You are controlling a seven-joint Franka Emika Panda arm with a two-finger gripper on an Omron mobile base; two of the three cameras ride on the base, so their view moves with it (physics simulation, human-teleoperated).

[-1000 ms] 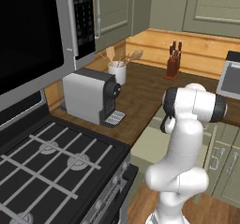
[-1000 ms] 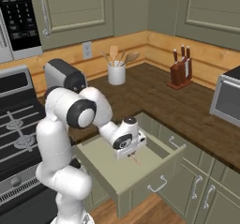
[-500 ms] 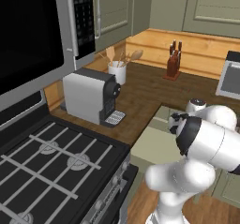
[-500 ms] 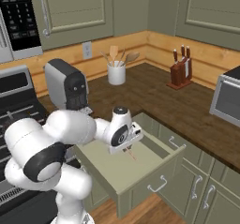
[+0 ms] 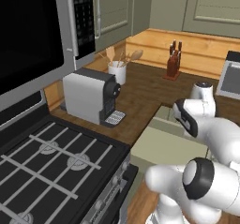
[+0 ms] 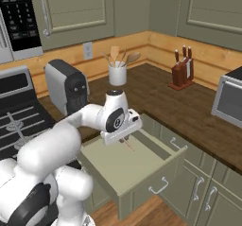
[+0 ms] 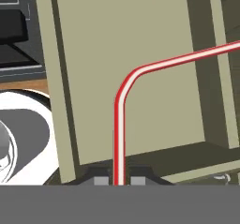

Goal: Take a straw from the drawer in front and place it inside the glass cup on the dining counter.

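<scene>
Here your gripper (image 7: 116, 181) is clamped on the straw (image 7: 121, 120), holding it above the pale floor of the open drawer (image 6: 124, 170).

Soft, even light fills the kitchen with no glare; shadows are faint, deepest inside the drawer (image 6: 124, 163). Everything looks slightly soft and low in detail.

A kitchen corner is basking in even light: beyond the pincer (image 6: 125, 143), a dark wood surface (image 6: 156, 95) is carrying a grey coffee machine (image 6: 66, 86), a white utensil crock (image 6: 117, 74) and a knife block (image 6: 182, 73). Sage-green wall cabinets (image 6: 75, 7) are hanging above pale wood backsplash (image 6: 163, 43); a black stove (image 5: 47, 157) is sitting to one side.
</scene>
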